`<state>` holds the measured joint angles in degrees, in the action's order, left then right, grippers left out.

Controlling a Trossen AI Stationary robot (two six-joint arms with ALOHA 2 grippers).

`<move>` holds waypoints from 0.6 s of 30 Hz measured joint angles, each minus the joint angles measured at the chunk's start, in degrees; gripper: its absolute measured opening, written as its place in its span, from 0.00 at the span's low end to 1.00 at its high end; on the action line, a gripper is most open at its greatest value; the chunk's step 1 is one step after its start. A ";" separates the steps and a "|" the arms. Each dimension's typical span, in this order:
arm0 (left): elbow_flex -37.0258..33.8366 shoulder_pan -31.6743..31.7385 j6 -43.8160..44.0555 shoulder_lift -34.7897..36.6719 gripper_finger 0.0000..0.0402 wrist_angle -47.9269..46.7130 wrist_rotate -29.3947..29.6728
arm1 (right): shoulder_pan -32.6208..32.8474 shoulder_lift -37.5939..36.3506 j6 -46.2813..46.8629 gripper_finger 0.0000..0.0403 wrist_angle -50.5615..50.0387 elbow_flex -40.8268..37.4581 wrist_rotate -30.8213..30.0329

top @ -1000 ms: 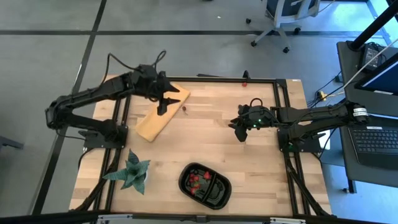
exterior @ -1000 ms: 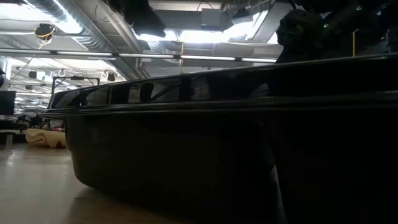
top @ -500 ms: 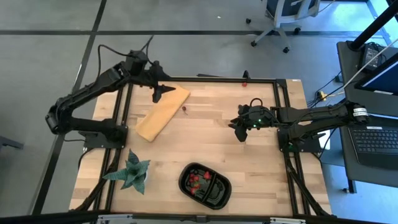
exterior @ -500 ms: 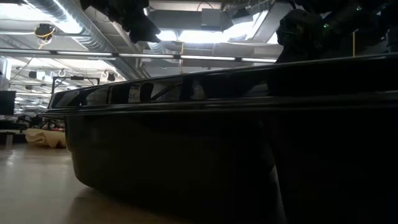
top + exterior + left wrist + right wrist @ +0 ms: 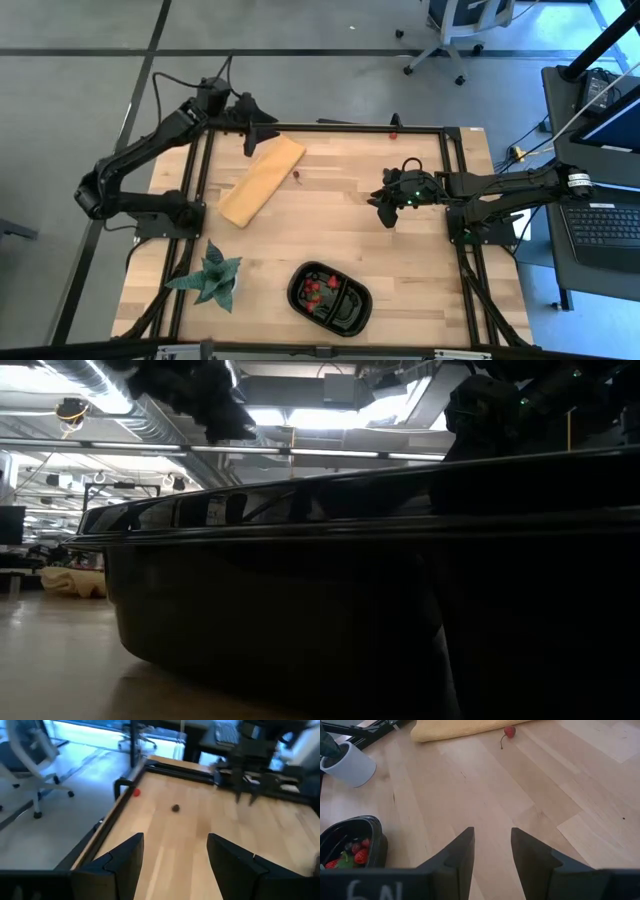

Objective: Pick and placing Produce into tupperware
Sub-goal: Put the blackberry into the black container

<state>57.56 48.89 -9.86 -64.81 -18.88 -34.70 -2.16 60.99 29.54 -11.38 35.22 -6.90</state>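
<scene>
From above, the left gripper (image 5: 252, 140) hangs over the table's far edge by the tan cloth (image 5: 261, 180), its fingers too small to judge there. The right gripper (image 5: 388, 214) hovers mid-table. The black tupperware (image 5: 330, 296) sits near the front edge with red produce (image 5: 314, 289) inside, and 1 cherry (image 5: 301, 173) lies beside the cloth.

At table height, the tupperware's dark wall (image 5: 300, 610) fills nearly everything.

The left wrist camera shows its 2 fingers (image 5: 117, 862) spread wide, holding nothing.

The right wrist camera shows its fingers (image 5: 452, 857) parted narrowly, empty, with the tupperware (image 5: 350, 842) to 1 side.
</scene>
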 joint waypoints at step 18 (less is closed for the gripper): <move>-20.70 1.99 14.41 0.00 0.53 27.62 6.74 | -2.34 0.02 1.77 0.33 1.44 0.00 -15.43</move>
<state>36.86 50.87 4.54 -64.82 8.74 -27.97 -4.50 61.01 31.31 -9.94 35.22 -22.32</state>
